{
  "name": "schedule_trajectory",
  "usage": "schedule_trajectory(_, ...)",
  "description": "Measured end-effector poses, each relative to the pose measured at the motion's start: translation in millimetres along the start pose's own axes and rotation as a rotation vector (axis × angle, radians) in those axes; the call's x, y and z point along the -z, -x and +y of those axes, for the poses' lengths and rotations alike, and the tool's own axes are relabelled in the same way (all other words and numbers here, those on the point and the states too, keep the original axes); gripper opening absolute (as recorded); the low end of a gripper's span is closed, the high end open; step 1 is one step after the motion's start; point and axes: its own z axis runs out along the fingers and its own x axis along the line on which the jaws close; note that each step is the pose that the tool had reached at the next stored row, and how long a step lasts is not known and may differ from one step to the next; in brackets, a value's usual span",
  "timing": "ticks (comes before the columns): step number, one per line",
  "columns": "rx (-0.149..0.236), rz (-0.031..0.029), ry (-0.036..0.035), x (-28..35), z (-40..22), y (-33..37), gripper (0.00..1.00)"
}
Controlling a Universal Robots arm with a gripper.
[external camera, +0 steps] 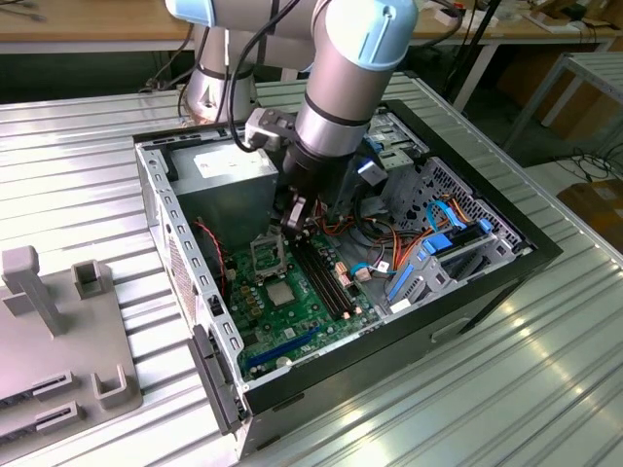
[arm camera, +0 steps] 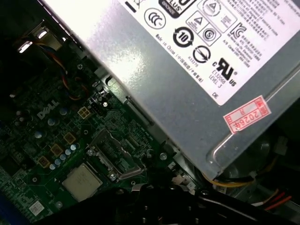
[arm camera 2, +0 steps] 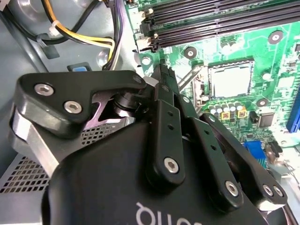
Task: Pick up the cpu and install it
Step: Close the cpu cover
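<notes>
One cpu [external camera: 280, 295] lies flat on the green motherboard [external camera: 311, 306], seated in its square socket, inside one open computer case [external camera: 185, 243] on a ribbed metal desk [external camera: 467, 389]. One arm reaches down into the case, and its gripper [external camera: 295, 216] hangs above the board, beside the raised socket frame [external camera: 268, 255] and apart from the cpu. In the second wrist view the gripper [arm camera 2: 161, 75] has its black fingers [arm camera 2: 165, 112] pressed together with nothing between them, and the cpu [arm camera 2: 230, 80] shows as a plain silver square. The first wrist view adds the cpu [arm camera: 82, 181] near the frame [arm camera: 115, 154], and the grey power supply box [arm camera: 187, 61] with its white label. The exterior view shows four black memory slots [external camera: 326, 272], a grey fixture [external camera: 58, 341] at its left, and workbenches behind.
</notes>
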Motion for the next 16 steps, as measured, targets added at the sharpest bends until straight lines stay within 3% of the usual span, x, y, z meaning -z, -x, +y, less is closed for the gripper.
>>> schedule_trajectory(7,0.004,0.0141,-0.0123,4.8,1.3,-0.9,0.11)
schedule_trajectory(8,0.011,0.0206,-0.0177,11.4,3.1,-2.2,0.11)
schedule_trajectory(9,0.030,0.0231,-0.0192,15.4,4.7,-3.4,0.11)
schedule_trajectory(16,0.045,0.0245,-0.0198,18.2,5.5,-4.0,0.11)
